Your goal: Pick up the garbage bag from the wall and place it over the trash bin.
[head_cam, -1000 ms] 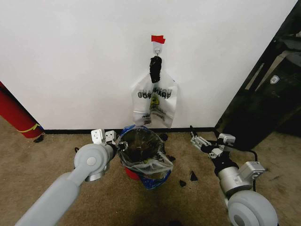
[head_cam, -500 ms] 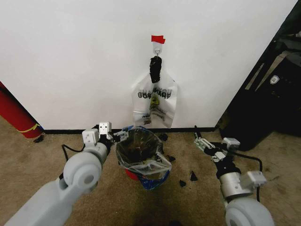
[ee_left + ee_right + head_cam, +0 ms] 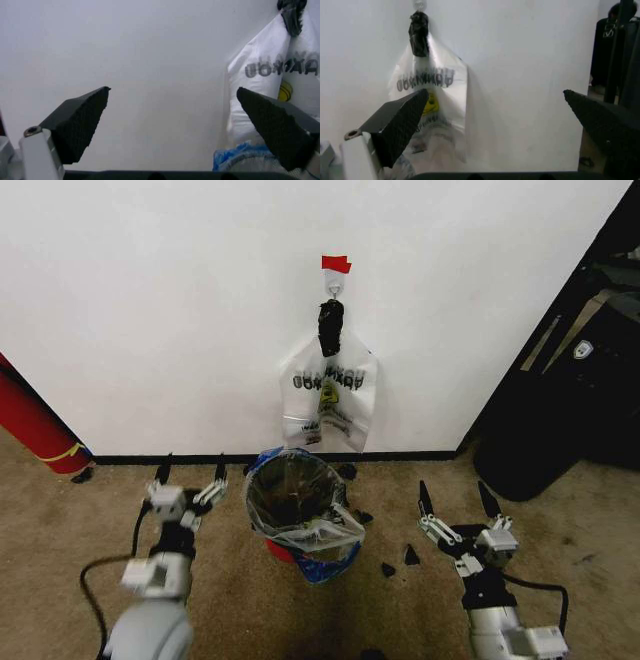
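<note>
while the garbage bag (image 3: 298,515) sits draped over the trash bin (image 3: 300,520) at lower centre of your head view, its clear plastic lining the mouth and a blue patch hanging down the front, neither gripper touches it. your left gripper (image 3: 190,482) stands left of the bin at lower left, fingers spread wide and pointing up toward the wall (image 3: 150,310), with a gap of carpet (image 3: 60,520) between it and the bag. your right gripper (image 3: 458,502) stands at lower right, fingers likewise spread and empty, farther from the bin than the left one.

above the bin, other printed bags (image 3: 328,405) hang on the wall from a hook (image 3: 334,280) under red tape (image 3: 335,263), tied with a black knot. in your left wrist view the open fingers frame bare wall, with the hanging bags (image 3: 280,71) and a bit of the blue patch at the right edge. in your right wrist view the hanging bags (image 3: 432,108) sit behind the left finger.

compared with half a second ago, your left gripper has drawn away from the bin rim it was against, and it has risen and turned its fingers to point up, while the right gripper has moved only a little. the bag and bin lie as they did.

a red cylinder (image 3: 35,430) leans at the left edge; black scraps (image 3: 400,560) dot the carpet.
</note>
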Available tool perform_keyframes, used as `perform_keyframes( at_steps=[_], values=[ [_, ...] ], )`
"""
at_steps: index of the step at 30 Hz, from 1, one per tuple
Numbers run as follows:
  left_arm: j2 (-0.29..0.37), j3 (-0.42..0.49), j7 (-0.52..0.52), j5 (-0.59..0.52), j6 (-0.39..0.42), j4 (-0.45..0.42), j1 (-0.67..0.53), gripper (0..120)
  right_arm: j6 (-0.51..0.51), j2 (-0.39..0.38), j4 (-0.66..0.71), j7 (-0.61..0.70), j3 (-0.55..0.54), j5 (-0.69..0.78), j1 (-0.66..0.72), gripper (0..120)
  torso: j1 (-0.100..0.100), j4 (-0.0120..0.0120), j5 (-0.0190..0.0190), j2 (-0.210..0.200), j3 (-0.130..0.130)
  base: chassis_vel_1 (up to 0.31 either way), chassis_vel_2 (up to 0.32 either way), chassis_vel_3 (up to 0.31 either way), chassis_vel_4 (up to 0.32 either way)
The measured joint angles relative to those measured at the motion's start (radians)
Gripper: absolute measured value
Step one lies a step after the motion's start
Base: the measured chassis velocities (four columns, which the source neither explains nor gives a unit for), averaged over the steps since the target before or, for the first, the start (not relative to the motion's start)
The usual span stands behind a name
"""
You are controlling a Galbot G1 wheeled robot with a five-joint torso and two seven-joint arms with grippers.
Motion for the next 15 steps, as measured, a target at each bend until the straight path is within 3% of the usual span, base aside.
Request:
perform_keyframes(
  at_steps=[6, 15],
  values=[
    [-0.069, -0.008, 0.004, 0.052, -0.037, -0.006, 0.057, 100, 0.038, 0.012, 0.019, -0.001, 0.004, -0.029, -0.019, 100, 0.000, -0.0002, -0.0001, 0.000, 0.000, 0.000, 0.000, 0.000, 0.000],
    [-0.074, -0.012, 0.002, 0.078, -0.072, 0.010, 0.071, 100, 0.039, 0.003, 0.029, -0.003, 0.016, -0.024, -0.020, 100, 0.000, -0.0003, -0.0002, 0.000, 0.000, 0.000, 0.000, 0.000, 0.000]
  ],
)
